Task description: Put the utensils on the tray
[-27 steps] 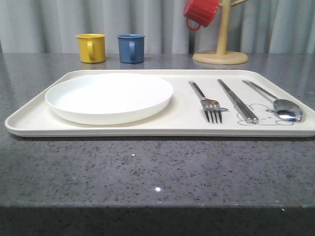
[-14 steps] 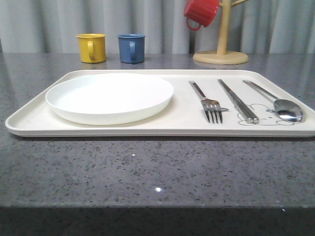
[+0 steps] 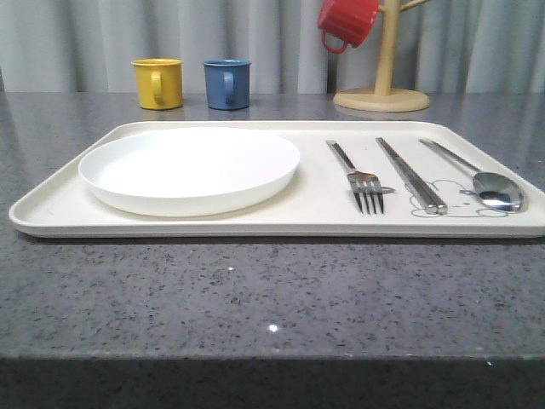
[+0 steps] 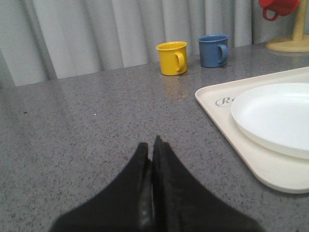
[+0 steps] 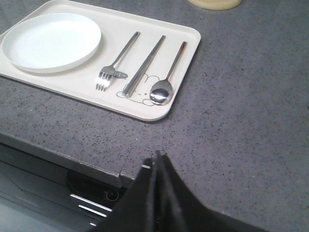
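Note:
The cream tray (image 3: 60,204) lies across the grey counter. On its left half rests the white plate (image 3: 189,168). To the plate's right lie the fork (image 3: 358,176), the chopsticks (image 3: 411,175) and the spoon (image 3: 487,182), side by side over the rabbit drawing. The right wrist view shows the same row: fork (image 5: 116,63), chopsticks (image 5: 146,64), spoon (image 5: 169,77). My left gripper (image 4: 150,145) is shut with nothing in it, above bare counter off the tray's (image 4: 219,112) left end. My right gripper (image 5: 155,158) is shut and empty, above the counter's front edge, off the tray's (image 5: 166,109) near right corner.
A yellow cup (image 3: 158,83) and a blue cup (image 3: 227,83) stand behind the tray. A wooden mug tree (image 3: 382,95) with a red cup (image 3: 347,21) hung on it stands at the back right. The counter's front edge (image 5: 58,154) drops off near the right gripper.

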Controlling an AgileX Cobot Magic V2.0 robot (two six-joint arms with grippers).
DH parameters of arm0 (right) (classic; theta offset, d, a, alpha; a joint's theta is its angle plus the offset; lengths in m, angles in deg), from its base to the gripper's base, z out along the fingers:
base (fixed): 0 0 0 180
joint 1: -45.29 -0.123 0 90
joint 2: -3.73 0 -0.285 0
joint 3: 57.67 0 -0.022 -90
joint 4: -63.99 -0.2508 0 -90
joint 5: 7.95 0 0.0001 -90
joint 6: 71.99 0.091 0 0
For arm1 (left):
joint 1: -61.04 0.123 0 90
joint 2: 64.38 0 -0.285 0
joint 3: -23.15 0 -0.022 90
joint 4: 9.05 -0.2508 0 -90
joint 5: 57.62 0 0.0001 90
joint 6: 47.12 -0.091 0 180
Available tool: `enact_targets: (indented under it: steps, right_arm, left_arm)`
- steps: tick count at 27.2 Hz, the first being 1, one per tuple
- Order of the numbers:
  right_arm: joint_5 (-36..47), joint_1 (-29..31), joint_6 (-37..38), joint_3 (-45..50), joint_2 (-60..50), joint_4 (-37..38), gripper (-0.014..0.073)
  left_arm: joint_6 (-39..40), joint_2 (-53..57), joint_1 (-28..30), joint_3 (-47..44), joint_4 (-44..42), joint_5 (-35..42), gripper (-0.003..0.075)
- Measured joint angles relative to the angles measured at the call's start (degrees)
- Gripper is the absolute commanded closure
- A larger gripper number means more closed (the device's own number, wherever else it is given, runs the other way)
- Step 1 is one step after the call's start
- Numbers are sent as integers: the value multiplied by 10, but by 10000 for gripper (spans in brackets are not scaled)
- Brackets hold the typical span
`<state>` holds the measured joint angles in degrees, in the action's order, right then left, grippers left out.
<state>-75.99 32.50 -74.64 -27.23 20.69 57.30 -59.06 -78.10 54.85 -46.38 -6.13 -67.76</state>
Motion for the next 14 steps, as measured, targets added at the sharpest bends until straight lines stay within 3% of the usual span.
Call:
enact_targets:
  steps: [6,14]
  right_arm:
    - [0,0,0,0,0,0,662]
    - [0,0,0,0,0,0,662]
  left_arm:
    - [39,61,3,-71,-14,47,740]
    - [100,62,15,-77,-38,59,740]
